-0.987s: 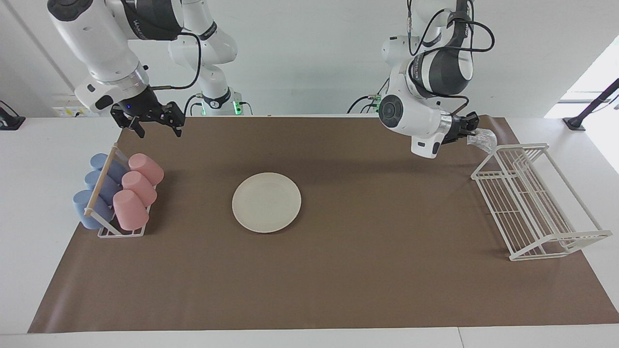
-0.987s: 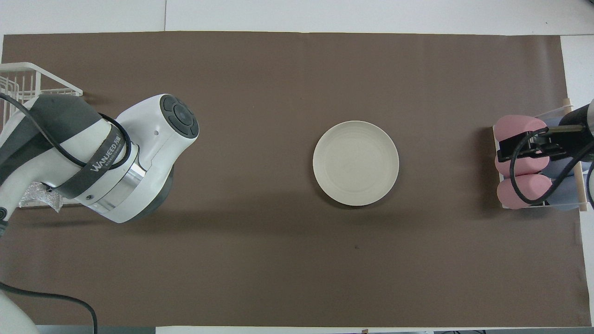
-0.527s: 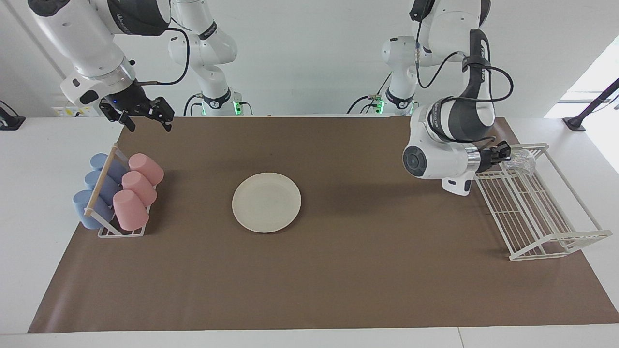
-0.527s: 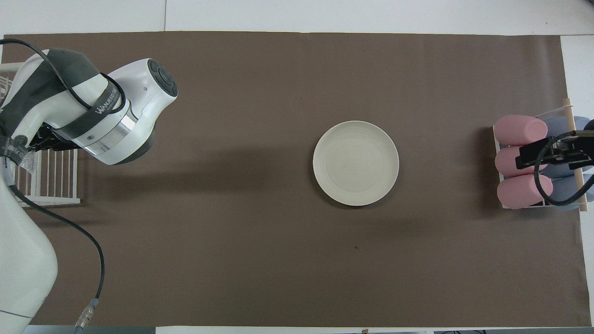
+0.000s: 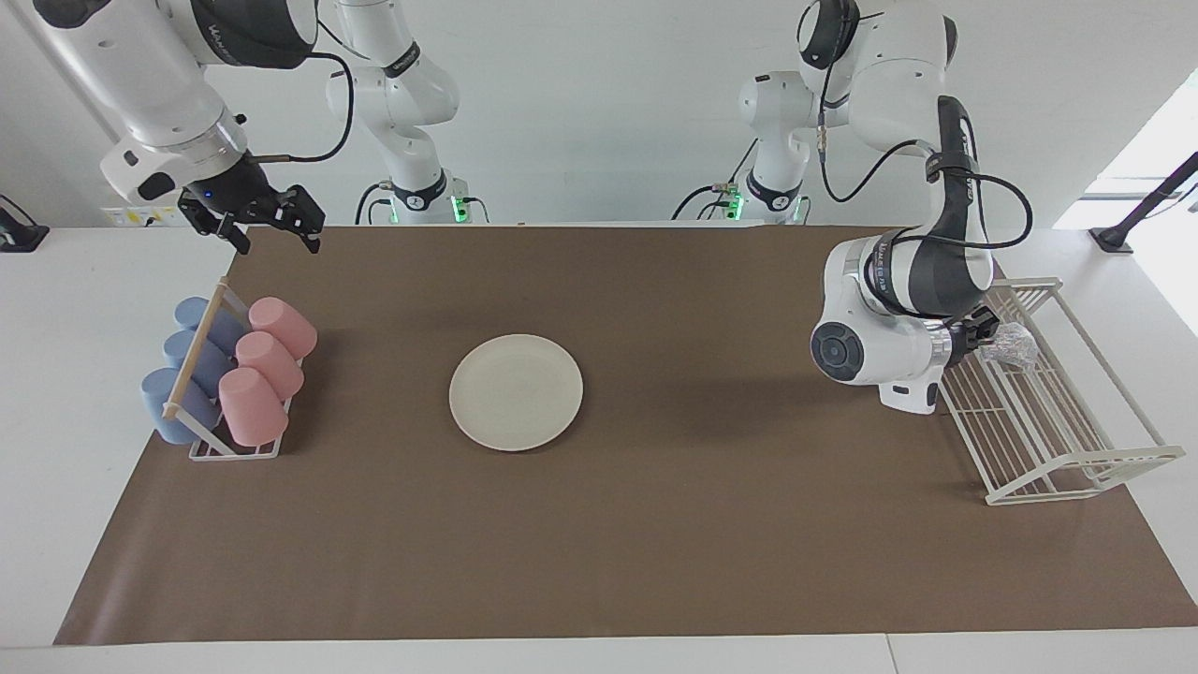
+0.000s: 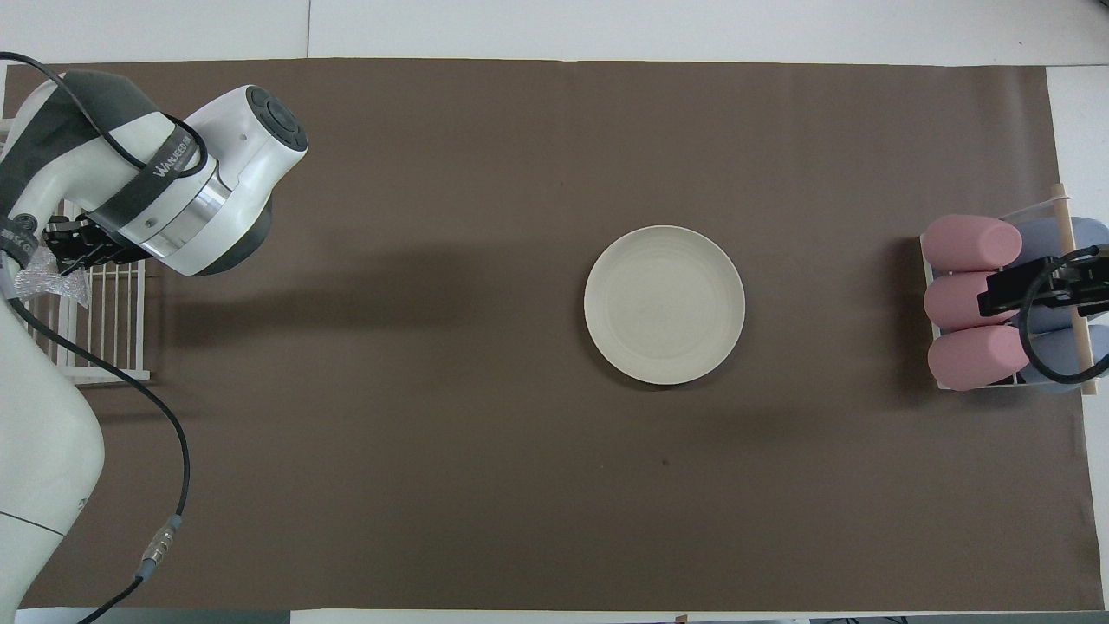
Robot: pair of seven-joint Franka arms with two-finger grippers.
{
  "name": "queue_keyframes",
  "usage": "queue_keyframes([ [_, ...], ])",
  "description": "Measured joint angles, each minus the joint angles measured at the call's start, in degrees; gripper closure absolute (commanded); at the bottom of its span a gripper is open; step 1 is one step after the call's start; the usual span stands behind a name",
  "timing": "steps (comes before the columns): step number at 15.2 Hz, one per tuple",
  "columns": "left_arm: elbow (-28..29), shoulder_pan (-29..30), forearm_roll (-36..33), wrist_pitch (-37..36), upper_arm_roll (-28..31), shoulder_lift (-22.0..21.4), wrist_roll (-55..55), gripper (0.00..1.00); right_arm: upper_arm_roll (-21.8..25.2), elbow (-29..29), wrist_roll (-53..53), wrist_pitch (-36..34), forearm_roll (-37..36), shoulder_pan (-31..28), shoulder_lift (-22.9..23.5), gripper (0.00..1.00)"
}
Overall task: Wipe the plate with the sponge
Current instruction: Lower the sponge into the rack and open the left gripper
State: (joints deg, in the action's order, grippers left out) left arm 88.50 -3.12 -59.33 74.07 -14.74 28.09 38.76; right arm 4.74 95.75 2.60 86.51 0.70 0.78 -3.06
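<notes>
The cream-white plate (image 5: 516, 391) lies flat on the brown mat, mid-table; it also shows in the overhead view (image 6: 664, 304). My left gripper (image 5: 992, 337) is shut on the silvery-grey sponge (image 5: 1013, 348) and holds it low over the white wire rack (image 5: 1058, 440), well away from the plate. In the overhead view the left gripper (image 6: 62, 260) and the sponge (image 6: 43, 284) sit over the rack (image 6: 104, 364). My right gripper (image 5: 279, 245) is open and empty, raised over the mat's edge by the cup rack, and shows in the overhead view (image 6: 1040, 290).
A rack of pink and blue cups (image 5: 225, 374) stands at the right arm's end of the table and shows in the overhead view (image 6: 970, 303). The brown mat (image 5: 655, 543) covers most of the table.
My left arm has swung the sponge out from the rack's near corner to over the rack and lowered it. My right gripper has drawn up and back toward its end.
</notes>
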Motion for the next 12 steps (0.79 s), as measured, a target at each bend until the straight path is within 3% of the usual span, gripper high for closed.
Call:
queue_keyframes([
  [9, 0.2, 1.6, 0.1, 1.5, 0.1, 0.0, 0.7, 1.0, -0.4, -0.4, 0.0, 0.1, 0.0, 0.3, 0.0, 0.0],
  [10, 0.2, 1.7, 0.1, 1.6, 0.1, 0.0, 0.8, 0.37, -0.4, -0.4, 0.0, 0.2, 0.0, 0.3, 0.0, 0.0],
  [11, 0.2, 1.9, 0.1, 1.7, 0.1, 0.0, 0.8, 0.0, -0.4, -0.4, 0.0, 0.2, 0.0, 0.3, 0.0, 0.0],
  [12, 0.2, 2.1, 0.1, 1.9, 0.1, 0.0, 0.9, 0.0, -0.4, -0.5, 0.0, 0.2, 0.0, 0.3, 0.0, 0.0],
])
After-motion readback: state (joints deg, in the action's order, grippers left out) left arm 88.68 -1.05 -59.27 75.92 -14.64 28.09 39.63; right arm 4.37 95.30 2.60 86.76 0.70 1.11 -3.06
